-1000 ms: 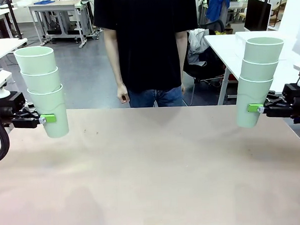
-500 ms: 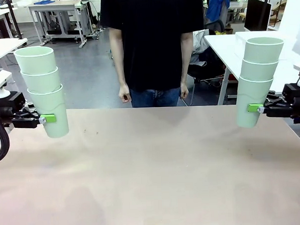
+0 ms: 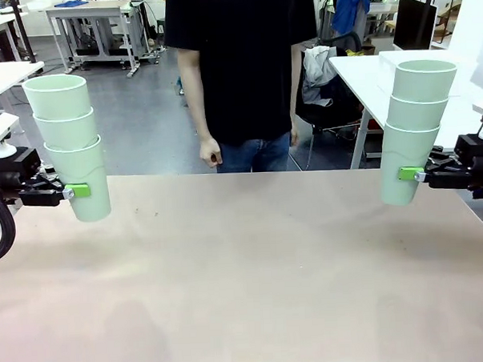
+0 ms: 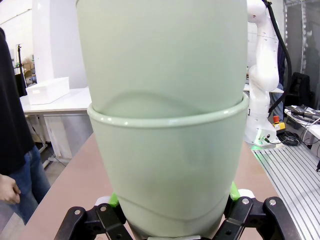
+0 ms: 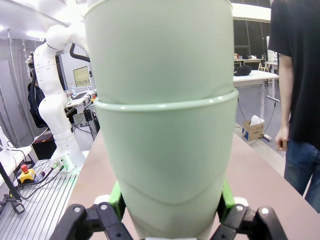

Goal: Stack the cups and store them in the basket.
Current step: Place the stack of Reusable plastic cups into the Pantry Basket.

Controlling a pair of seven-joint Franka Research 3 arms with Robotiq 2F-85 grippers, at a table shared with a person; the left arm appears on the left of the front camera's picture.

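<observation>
Two stacks of pale mint-green cups hang upright above the table. My left gripper [image 3: 80, 190] is shut on the bottom cup of the left stack [image 3: 70, 144], three cups high, over the table's far left. My right gripper [image 3: 405, 174] is shut on the bottom cup of the right stack [image 3: 414, 125], also three high, over the far right. In the left wrist view the held cups [image 4: 167, 135] rise between green pads [image 4: 114, 201]. The right wrist view has its stack [image 5: 167, 130] between green pads [image 5: 226, 196]. The basket is out of view.
A person in a black shirt [image 3: 244, 61] stands at the table's far edge, hands [image 3: 211, 155] hanging down. The tan tabletop [image 3: 245, 269] lies bare between the arms. White tables [image 3: 381, 75] and a chair stand behind at the right.
Both arms and their cup stacks have stayed still. The person has shifted slightly, and the hand on the picture's left has drifted rightward.
</observation>
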